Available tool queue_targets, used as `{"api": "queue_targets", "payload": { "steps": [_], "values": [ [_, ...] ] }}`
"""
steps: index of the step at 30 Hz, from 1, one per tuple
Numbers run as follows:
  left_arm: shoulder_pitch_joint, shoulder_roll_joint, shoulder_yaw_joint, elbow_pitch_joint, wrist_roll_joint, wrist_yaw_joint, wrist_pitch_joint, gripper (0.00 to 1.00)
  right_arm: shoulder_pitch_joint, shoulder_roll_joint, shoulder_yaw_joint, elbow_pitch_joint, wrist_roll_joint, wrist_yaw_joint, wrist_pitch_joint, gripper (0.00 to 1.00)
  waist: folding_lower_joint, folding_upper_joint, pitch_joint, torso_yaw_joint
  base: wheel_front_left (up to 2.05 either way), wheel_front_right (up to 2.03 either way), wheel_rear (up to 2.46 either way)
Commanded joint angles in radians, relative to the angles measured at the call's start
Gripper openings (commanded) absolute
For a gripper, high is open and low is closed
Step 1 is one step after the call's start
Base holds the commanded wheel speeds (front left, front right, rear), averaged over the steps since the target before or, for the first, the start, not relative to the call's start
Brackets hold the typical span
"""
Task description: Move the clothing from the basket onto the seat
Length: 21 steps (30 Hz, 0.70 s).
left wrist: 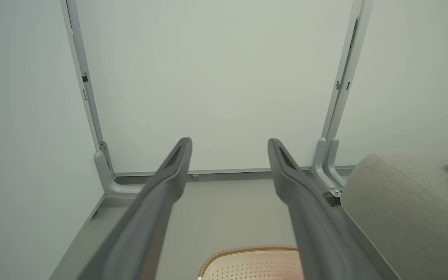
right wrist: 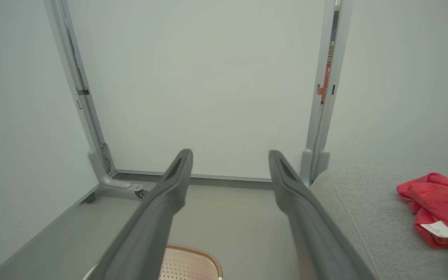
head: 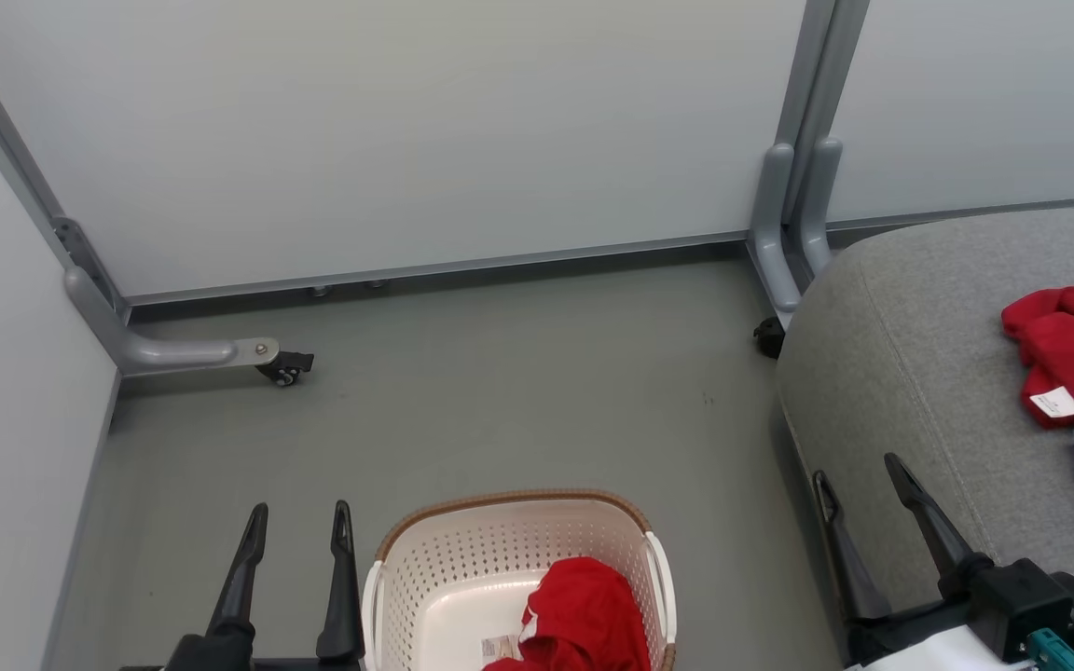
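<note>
Head: left pincer [head: 299, 511] spread, empty, left of basket [head: 509, 499]; right pincer [head: 855, 468] spread, right of it, at seat [head: 901, 373] edge. Garment [head: 584, 606] remains in basket; second garment [head: 1073, 354] on seat.
Left wrist: fingers spread, basket rim only at bottom of view.
Right wrist: nothing pinched.

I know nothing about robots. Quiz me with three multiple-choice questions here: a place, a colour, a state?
1. Where does the basket stand? A on a table; B on the floor; C on a shelf.
2. What colour is the garment in it? A blue; B red; C green.
3. How are the left gripper and right gripper? A both open, empty; B both shut on cloth; C one shut.
1 B: floor lies all around it. 2 B: it shows red. 3 A: fingers spread, nothing between.
</note>
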Motion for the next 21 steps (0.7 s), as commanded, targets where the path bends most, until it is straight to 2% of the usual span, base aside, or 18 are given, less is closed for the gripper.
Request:
{"api": "queue_targets", "payload": {
  "steps": [1,21],
  "values": [
    [0.02,-0.001,-0.003,0.0,0.002,0.005,0.001,1.0,0.017,-0.006,0.004,0.006,-0.001,-0.001,0.0,1.0,0.0001,0.0,-0.016,-0.014,0.0,0.0,0.0],
    [0.013,-0.001,0.004,0.016,0.01,0.0,0.001,1.0,0.021,-0.012,0.024,0.025,0.004,-0.001,0.0,1.0,0.0001,0.0,-0.035,-0.027,0.0,0.0,0.0]
  ]
}}
